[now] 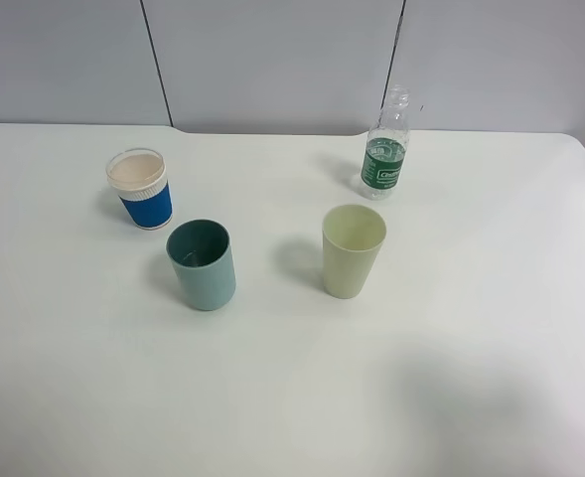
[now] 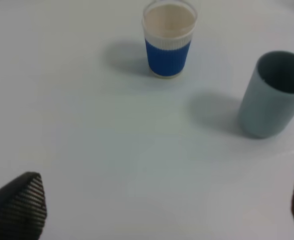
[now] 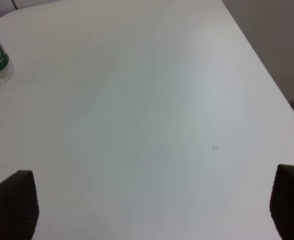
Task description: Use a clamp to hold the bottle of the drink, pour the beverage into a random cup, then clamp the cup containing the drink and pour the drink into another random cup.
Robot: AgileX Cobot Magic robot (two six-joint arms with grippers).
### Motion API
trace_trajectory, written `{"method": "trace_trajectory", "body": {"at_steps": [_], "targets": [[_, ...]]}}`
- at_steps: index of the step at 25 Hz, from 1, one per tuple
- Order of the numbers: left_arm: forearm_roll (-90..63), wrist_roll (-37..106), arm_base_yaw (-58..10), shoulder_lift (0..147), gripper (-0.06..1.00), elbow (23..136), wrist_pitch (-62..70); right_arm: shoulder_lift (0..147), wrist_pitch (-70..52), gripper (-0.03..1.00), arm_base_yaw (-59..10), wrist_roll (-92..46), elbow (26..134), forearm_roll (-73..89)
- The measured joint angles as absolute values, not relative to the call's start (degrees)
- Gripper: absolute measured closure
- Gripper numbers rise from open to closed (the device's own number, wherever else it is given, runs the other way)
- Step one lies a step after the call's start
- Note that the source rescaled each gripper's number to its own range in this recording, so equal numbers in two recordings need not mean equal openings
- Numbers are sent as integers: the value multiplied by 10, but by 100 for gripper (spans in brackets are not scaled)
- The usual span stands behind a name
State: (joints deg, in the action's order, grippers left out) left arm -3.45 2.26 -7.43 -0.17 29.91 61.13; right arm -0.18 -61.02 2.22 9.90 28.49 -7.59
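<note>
- Bottle (image 1: 385, 149) stands upright near the back edge of the tabletop (image 1: 471, 328), a little right of centre, cap off by the look of the neck; well apart from all cups, so jaws could likely close on it without knocking a neighbour.
- Blue-banded cup (image 1: 141, 189) sits far left; teal cup (image 1: 203, 264) just nearer and to its right; pale yellow-green cup (image 1: 353, 249) near the middle. All upright, mouths up, spaced apart, ready to receive a pour.
- Left gripper (image 2: 151, 210): jaws wide open, holding nothing, facing the blue-banded and teal cups.
- Right gripper (image 3: 151, 205): jaws open, empty, over bare tabletop; bottle only at the frame's edge.
- Neither arm shows in the high view.
- Hard to tell: the liquid level in the bottle and whether any cup holds liquid. The bottle is cut off in the right wrist view.
</note>
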Motion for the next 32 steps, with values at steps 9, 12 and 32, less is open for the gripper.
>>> {"method": "trace_trajectory", "body": {"at_steps": [9,12,32], "targets": [[-42,19,-64,-2,-5,289,607,-2,-610,12,22,99,285,-76],[-43,19,-43,-2,-5,289,607,-2,-610,12,22,99,285,-76],[-36,18,-4,-2,-5,289,607,-2,-610,12,22,99,285,-76]]}}
